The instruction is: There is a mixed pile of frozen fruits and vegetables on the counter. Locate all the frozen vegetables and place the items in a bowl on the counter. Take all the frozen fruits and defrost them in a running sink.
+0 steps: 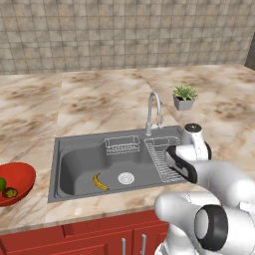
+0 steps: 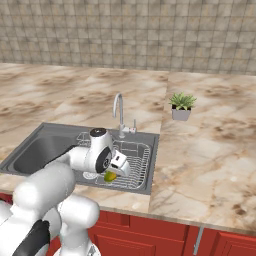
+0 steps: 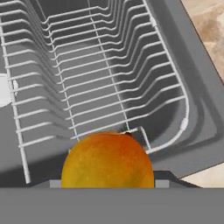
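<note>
The gripper (image 2: 113, 173), near the middle of the right base view, is clamped on the orange-blushed fruit (image 3: 107, 161), held above the sink's wire rack (image 3: 96, 74), presumably for defrosting.

1. Rendered home kitchen.
2. Marble-patterned counter (image 1: 99, 94) runs wall to wall, red cabinets (image 1: 99, 239) with metal handles below.
3. Dark grey sink (image 1: 79, 169) set in counter; curved chrome tap (image 1: 153, 107), wire racks (image 1: 122, 144) inside.
4. Beige-grey tiled wall (image 1: 124, 30) behind.
5. Small potted plant (image 1: 184, 97) near the tap; red bowl (image 1: 20, 177) at counter's left end.
</note>
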